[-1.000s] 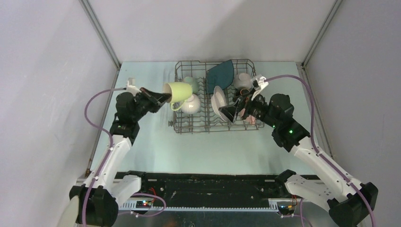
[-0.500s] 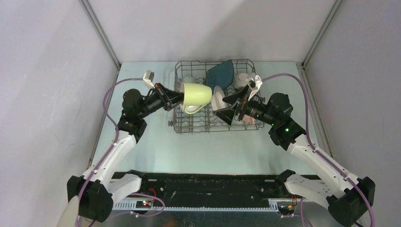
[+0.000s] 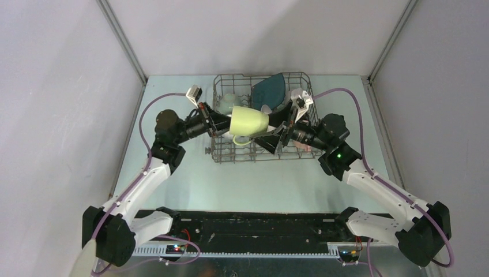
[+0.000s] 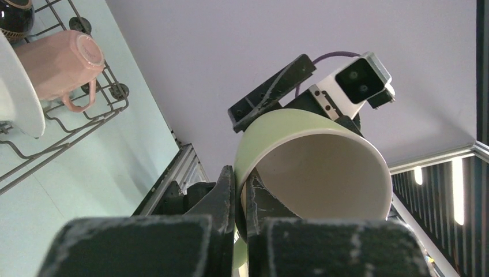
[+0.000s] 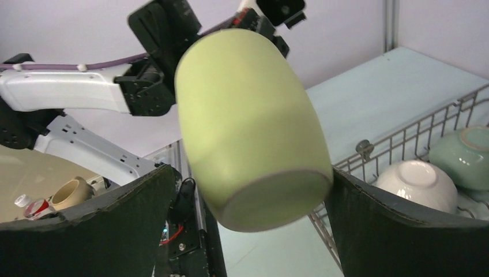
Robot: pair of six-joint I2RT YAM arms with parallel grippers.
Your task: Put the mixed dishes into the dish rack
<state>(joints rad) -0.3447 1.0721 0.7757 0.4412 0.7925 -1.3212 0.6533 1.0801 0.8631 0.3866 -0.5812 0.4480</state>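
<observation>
Pale yellow-green mug [image 3: 249,122] | left gripper [image 4: 241,193] pinches rim | base between spread right gripper [image 5: 249,199] fingers | likely handover for racking

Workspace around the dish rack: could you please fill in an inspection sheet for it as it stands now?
Surface: pale teal table, no spills seen.
Job's things: dish rack holds a dark teal plate, white plate, pink mug, white bowl and pale green bowl; pale yellow-green mug is held in the air over the rack.
Clutter: nothing seen.
Pincers: left pincer shut on the mug's rim; right pincer open, jaws either side of the mug's base.
Cables: purple cables, one looping off each arm.
Surroundings: plain grey walls on three sides.
</observation>
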